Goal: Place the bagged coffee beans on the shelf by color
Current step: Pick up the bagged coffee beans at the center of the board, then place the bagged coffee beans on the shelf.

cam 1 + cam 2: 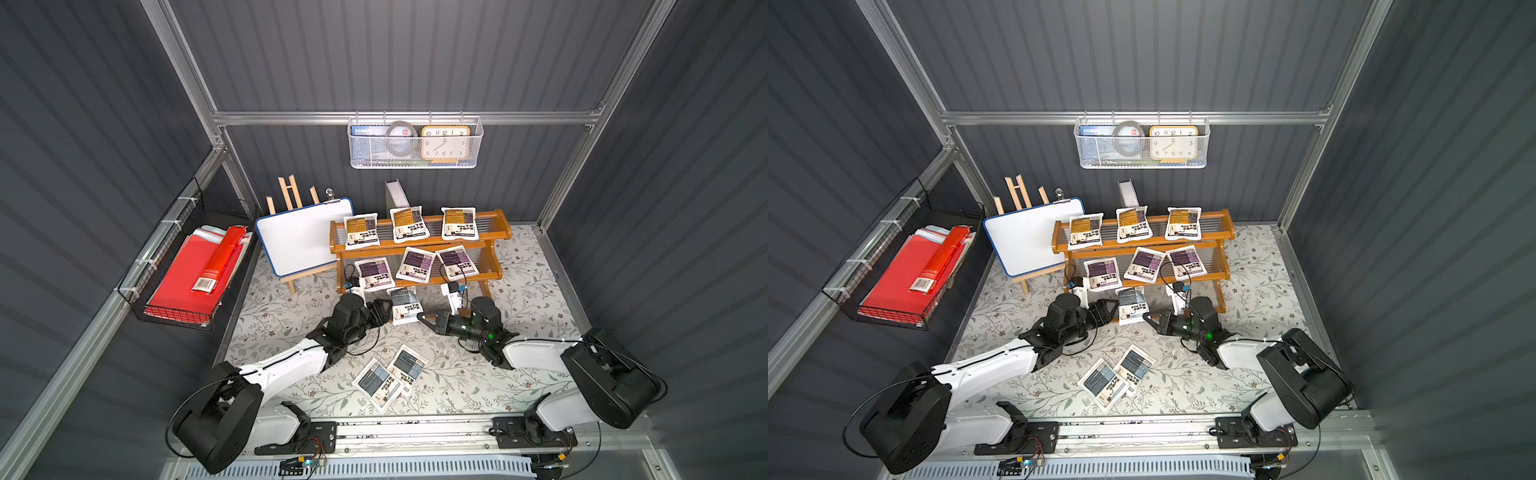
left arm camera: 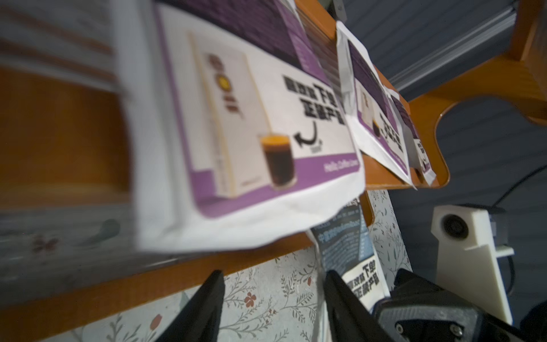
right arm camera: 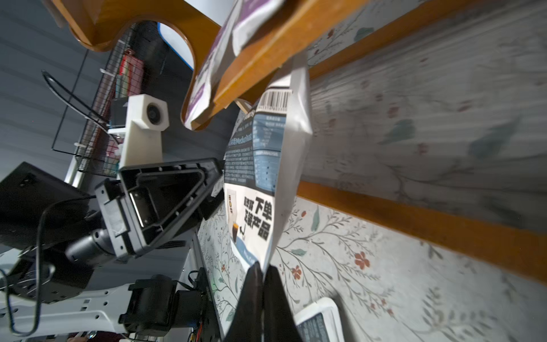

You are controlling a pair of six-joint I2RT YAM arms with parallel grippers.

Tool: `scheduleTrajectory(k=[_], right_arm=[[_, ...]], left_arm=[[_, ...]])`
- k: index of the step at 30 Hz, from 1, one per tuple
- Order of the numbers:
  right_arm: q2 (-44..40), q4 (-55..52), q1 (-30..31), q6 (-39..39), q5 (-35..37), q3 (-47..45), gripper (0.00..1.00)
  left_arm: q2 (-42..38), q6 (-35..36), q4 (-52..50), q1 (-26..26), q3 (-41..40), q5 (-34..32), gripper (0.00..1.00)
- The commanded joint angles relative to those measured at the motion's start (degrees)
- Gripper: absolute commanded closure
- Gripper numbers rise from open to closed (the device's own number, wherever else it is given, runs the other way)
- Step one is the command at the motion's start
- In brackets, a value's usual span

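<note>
Right gripper (image 3: pixel 262 268) jaws pinch the grey-blue pouch's (image 3: pixel 260 177) edge; left gripper (image 2: pixel 272 275) jaws open beside it. Slide it flat onto the shelf's (image 1: pixel 494 226) lowest tier.

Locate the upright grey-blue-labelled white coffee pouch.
In a top view the grey-blue-labelled white pouch stands centre, before the orange-brown wooden shelf's lowest tier, below the purple-labelled pouches, between the open left gripper and the right gripper pinching its edge.
</note>
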Motion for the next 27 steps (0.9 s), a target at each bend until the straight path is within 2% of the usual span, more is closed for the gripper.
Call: scheduleTrajectory(k=[1,4,10,27], right_arm=[[-2.04,-13.04,-1.35,-6.14,5.78,-0.48,1.0],[-2.56,-19.12,-3.7,-8.17,8.16,0.2,1.0],[-2.36,-26.14,-8.05,-11.95,11.18,2.64,1.0],[0.45,-27.83,-17.51,-15.47,12.6,5.97,0.98]], left_arm=[[-3.31,-1.75,-8.13,0.26,0.78,-10.51,0.4],[-4.54,-1.49,-10.27,0.31,1.21,-12.91,0.39],[-3.97,-1.38,-10.21,0.26,1.37,-12.51,0.39],[-3.44,-2.02,-8.6,0.27,0.81,-10.34,0.4]])
